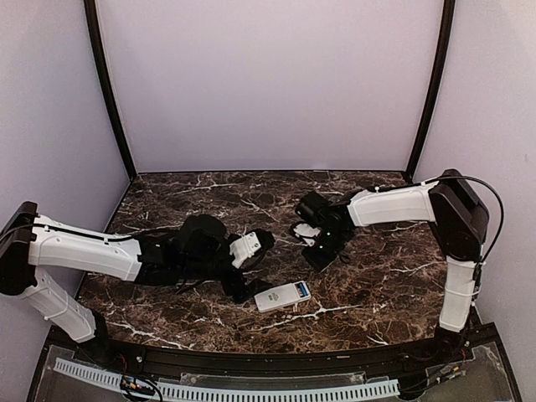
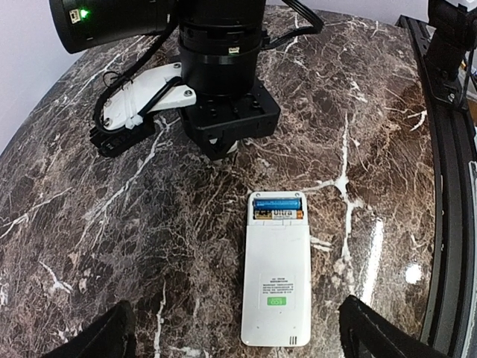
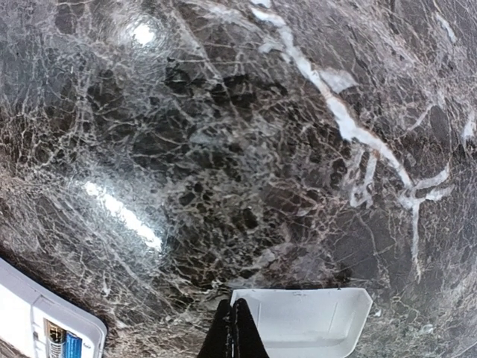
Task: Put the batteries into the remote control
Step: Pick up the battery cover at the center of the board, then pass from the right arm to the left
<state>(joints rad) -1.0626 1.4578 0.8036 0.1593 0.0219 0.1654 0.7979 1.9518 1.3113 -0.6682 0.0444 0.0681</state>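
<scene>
The left arm [image 1: 84, 251] reaches in low over the marble table [image 1: 385, 276] from the left of the remote control [image 1: 283, 296]. The left gripper [image 2: 238, 334] is released. Its two dark fingers [image 2: 97, 339] are spread wide and frame the remote's closed end, one on each side, and they grasp nothing. The remote lies flat on the table near the front edge with its plain white back up and its button face hidden. The far end of the remote is the one turned towards the right arm, and the battery compartment there stands uncovered. Both batteries [image 2: 277, 208] lie inside it side by side across the remote's width. The blue one is nearer the end, and a gold-and-black one touches it on the body side. Up and to the right of the remote, just beyond that open end, the right gripper [image 1: 321, 254] hangs low over the table with its jaws clenched fully together. In the right wrist view a small flat white plate [image 3: 313, 321] lies at the closed fingertips on the side away from the remote. I cannot tell whether the tips pinch its edge or only cover it. A corner of the remote shows at that view's lower left, well apart from the plate.
</scene>
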